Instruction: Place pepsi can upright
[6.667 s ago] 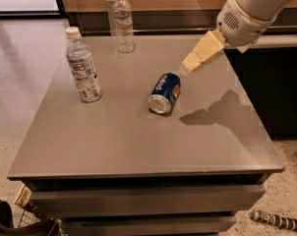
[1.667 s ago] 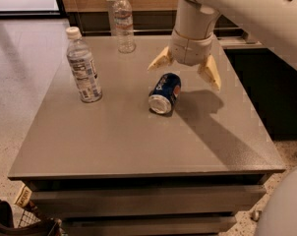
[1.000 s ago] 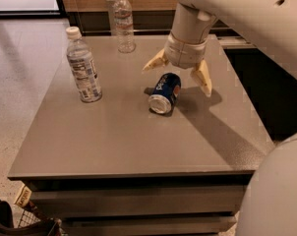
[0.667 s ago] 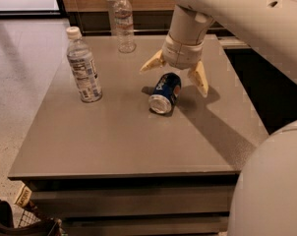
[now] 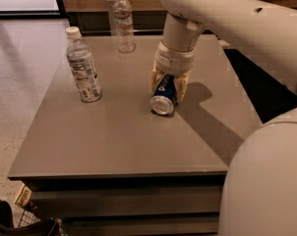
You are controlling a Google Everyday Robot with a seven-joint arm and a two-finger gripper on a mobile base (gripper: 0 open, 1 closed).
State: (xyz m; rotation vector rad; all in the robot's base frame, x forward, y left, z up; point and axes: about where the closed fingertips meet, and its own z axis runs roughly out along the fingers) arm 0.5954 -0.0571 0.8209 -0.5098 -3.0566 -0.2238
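The pepsi can (image 5: 163,97), dark blue with a silver end, lies on its side near the middle of the grey table (image 5: 114,141), its silver end facing the camera. My gripper (image 5: 168,82) has come down from above over the can. Its two yellowish fingers (image 5: 155,80) stand on either side of the can's body. The can still rests on the table top.
A clear water bottle with a white cap (image 5: 83,66) stands upright at the left of the table. A second water bottle (image 5: 123,22) stands at the far edge. My big white arm (image 5: 266,107) fills the right side. A dark bag (image 5: 20,220) lies on the floor at the lower left.
The fingers were spread wide above the can before. Now the gripper has come down and the fingers are closing in on the can's sides. The can has not moved.
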